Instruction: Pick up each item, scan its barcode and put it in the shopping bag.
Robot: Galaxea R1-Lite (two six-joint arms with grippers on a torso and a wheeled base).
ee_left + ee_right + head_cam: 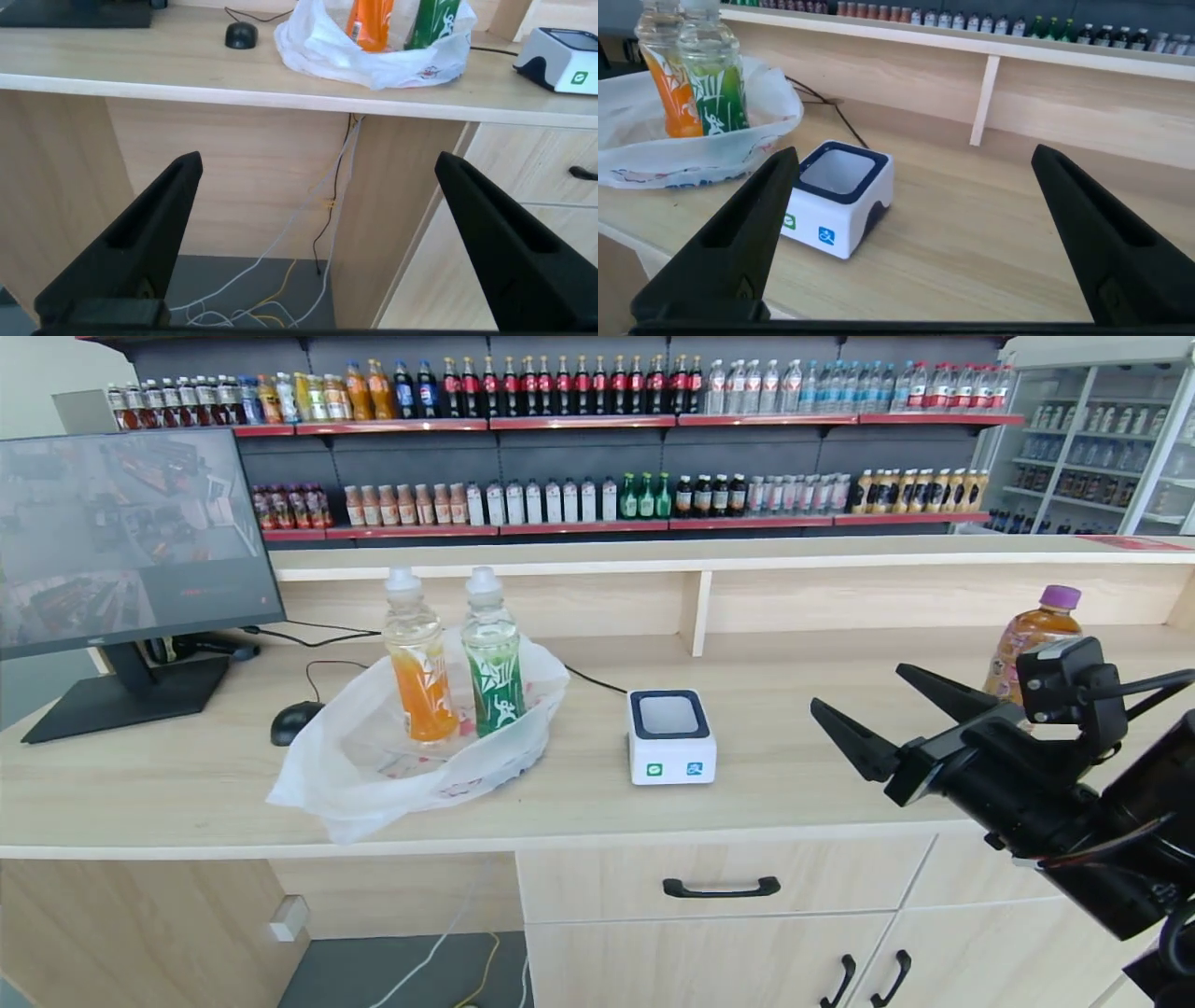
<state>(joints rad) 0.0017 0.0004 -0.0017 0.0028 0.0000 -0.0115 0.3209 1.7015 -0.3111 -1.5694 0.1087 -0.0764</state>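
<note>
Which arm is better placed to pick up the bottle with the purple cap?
Right. The right gripper hangs over the counter, close to that bottle, with jaws open. The left gripper is low, below the counter edge on the bag's side, far from it.

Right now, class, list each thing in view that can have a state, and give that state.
Bag: open, on the counter.
Orange bottle: upright, in the bag.
Green bottle: upright, in the bag.
Scanner: bare on top.
Brown bottle: upright, capped, on the counter.
Monitor: on.
Right fingers: open, empty.
Left fingers: open, empty.
</note>
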